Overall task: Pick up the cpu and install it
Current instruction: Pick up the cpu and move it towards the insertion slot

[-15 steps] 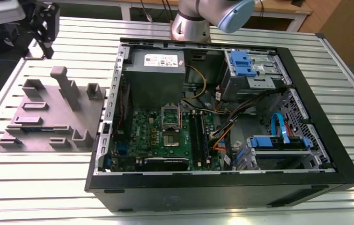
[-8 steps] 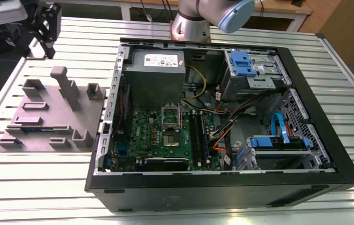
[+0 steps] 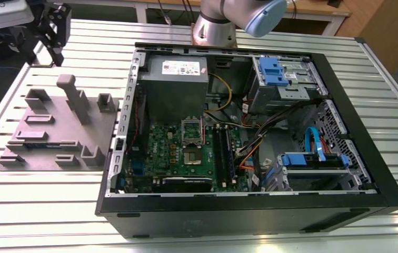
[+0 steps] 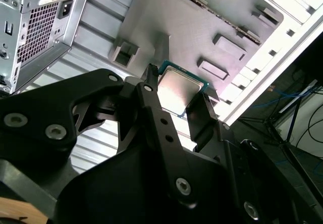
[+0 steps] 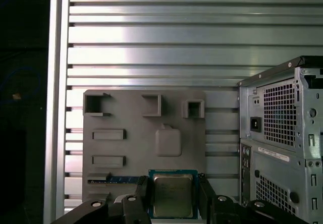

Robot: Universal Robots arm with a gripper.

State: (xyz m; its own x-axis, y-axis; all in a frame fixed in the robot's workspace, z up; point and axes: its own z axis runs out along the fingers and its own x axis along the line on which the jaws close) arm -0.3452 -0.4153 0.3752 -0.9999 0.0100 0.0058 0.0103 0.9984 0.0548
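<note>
Gripper (image 5: pixel 173 188) pinching the cpu (image 4: pixel 179 90) in mid-air, off the tray and outside the case.

In both wrist views the two black fingers (image 5: pixel 142 189) press on opposite edges of the cpu, its silver-grey top facing the cameras and its green rim showing at the edges. Beyond it lies the grey tray (image 5: pixel 131 156) with its raised pockets and slots, flat on the slatted metal table (image 3: pixel 45 211); the cpu hangs apart from the tray. Just beside the tray stands the open case (image 3: pixel 241 221), its vented back showing in both wrist views. In the exterior view the gripper sits at the upper left, past the tray's far end, and the green board (image 3: pixel 167 142) lies inside the case at centre.
</note>
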